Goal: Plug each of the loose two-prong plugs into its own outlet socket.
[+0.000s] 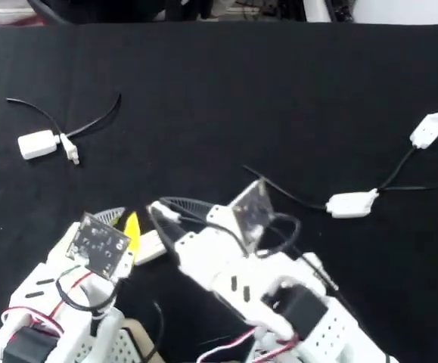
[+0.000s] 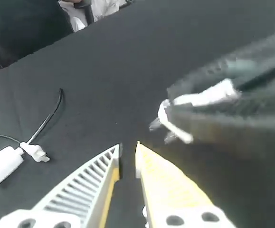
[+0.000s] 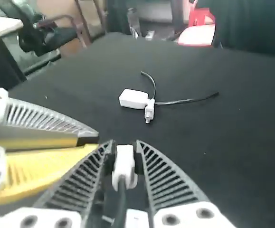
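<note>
My right gripper (image 3: 124, 145) has its black fingers shut on a white two-prong plug (image 3: 124, 165). In the high view it (image 1: 158, 208) sits left of centre near the front. From the left wrist view that plug (image 2: 199, 99) shows its prongs bare in the air. My left gripper (image 2: 128, 151), with one white and one yellow finger, is shut with nothing at its tips, just beside the right one (image 1: 126, 218). A white socket block (image 1: 149, 246) lies by the yellow finger. Far left, another socket (image 1: 37, 144) lies with a loose plug (image 1: 69, 150) touching its end.
On the right of the black table lie a white socket (image 1: 351, 203) and a second white piece (image 1: 428, 129), joined by black cords. Both arm bodies crowd the front edge. The table's far edge (image 1: 219, 24) borders chairs and clutter.
</note>
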Robot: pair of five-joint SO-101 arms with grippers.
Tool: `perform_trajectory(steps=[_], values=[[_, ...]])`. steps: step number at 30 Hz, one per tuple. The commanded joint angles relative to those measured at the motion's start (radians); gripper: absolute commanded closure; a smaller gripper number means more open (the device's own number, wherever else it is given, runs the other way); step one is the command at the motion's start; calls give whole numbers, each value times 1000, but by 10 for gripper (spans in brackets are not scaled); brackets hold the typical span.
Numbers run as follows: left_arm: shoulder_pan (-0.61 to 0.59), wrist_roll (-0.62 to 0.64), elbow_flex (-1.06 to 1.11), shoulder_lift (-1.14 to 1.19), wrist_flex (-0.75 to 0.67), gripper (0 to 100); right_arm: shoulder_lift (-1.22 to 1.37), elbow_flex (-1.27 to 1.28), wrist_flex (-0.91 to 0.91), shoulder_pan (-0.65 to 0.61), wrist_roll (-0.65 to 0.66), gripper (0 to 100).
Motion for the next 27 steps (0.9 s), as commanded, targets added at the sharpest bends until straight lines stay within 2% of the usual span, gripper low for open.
perform_trajectory(steps=[1, 5, 8, 10, 17, 27], values=[[-91, -110, -51, -3, 31, 931, 202, -131, 6, 18, 17, 987], [-314, -209, -38, -3, 21, 931, 515, -252, -2, 40, 86, 987], [-487, -219, 8, -3, -26, 931, 753, -348, -5, 64, 129, 987], [-559, -218, 67, -3, -74, 931, 908, -412, -5, 80, 143, 987], [-585, -218, 213, -3, -135, 931, 1239, -529, -5, 71, 147, 987], [-590, -215, 222, -3, -135, 931, 1164, -515, 75, 15, 84, 987]])
